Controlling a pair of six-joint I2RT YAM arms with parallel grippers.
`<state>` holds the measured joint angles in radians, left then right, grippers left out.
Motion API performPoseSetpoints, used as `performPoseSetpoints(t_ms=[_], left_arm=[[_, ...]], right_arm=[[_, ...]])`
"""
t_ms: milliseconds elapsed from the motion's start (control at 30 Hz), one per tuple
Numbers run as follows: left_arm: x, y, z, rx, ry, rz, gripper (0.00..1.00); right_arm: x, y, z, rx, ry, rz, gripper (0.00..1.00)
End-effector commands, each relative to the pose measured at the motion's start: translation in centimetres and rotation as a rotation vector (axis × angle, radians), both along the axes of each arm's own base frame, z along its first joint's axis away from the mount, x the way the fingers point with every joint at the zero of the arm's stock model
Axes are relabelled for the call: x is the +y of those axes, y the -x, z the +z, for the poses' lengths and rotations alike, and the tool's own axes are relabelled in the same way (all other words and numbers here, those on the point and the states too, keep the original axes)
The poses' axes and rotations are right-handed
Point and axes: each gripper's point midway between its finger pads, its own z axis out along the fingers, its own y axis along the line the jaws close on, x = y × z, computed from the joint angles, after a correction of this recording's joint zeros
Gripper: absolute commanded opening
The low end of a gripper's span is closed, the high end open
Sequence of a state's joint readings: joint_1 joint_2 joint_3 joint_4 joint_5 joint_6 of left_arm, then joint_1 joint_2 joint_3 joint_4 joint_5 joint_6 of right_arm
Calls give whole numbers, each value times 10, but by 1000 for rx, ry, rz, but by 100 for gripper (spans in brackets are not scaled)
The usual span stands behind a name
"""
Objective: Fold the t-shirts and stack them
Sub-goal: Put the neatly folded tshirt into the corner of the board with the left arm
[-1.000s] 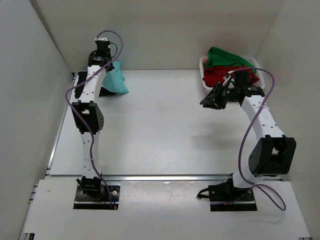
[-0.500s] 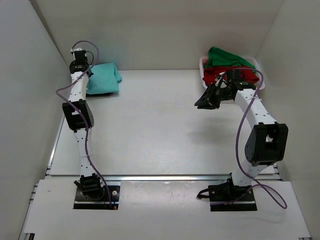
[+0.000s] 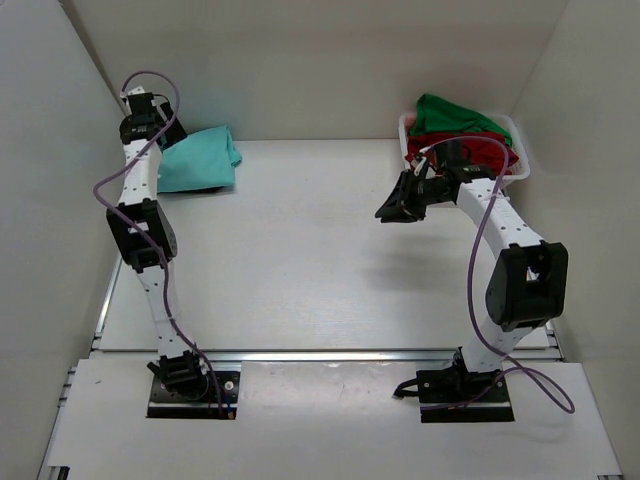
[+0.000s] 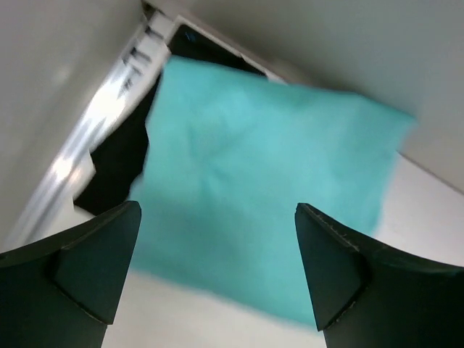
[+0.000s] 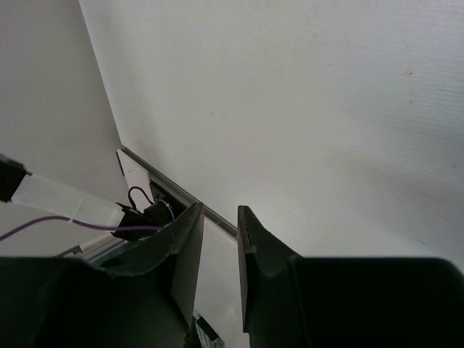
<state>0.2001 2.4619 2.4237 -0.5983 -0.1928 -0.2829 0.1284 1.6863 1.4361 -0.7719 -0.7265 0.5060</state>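
Teal t-shirt. Top view: lies folded flat at the far left corner of the table; a second ago it hung from the left jaws. Red t-shirt and green t-shirt are heaped in the white basket. Right jaws have shifted leftward over the table.
Left wrist view: jaws wide, above the teal t-shirt; black t-shirt under its left edge.
Right wrist view: jaws narrowly parted, holding nothing.
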Motion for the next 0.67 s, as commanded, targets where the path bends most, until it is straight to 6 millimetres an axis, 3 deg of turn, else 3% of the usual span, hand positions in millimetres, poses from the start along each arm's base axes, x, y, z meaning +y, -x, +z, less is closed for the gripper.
performPoseSetpoints(t_ms=[0,33,67,100,167,200,267,333,367,433,567,633], left_arm=[[-53,37,104,-141,119,-114,99],[-80,49,80,-67,157,-172,99],[-107,66,75,-29,187,-223,98],[-134,80,84,-27,221,-271,99],[-174,121,49,96,302,-366,98],[-194,136,66,74,313,-444,99],[-227,182,40,169,349,-518,99],[-240,220,51,154,335,-565,99],[-245,237,37,192,329,-573,98],[-249,265,45,188,294,-587,99],[-261,296,35,270,232,-649,99],[-259,303,40,264,212,-639,98]], right_arm=[[-6,-4,11,-59,-7,-30,23],[-10,-5,13,-68,7,-48,23],[-14,-4,14,-85,16,-49,24],[-17,-3,11,-89,33,-52,23],[-26,0,8,-91,66,-68,26],[-29,1,9,-97,74,-76,27],[-36,7,4,-101,97,-92,34],[-46,10,0,-100,112,-127,40],[-49,13,4,-128,117,-137,41],[-58,19,2,-138,134,-167,44],[-70,24,6,-179,157,-209,46],[-84,19,7,-189,182,-250,50]])
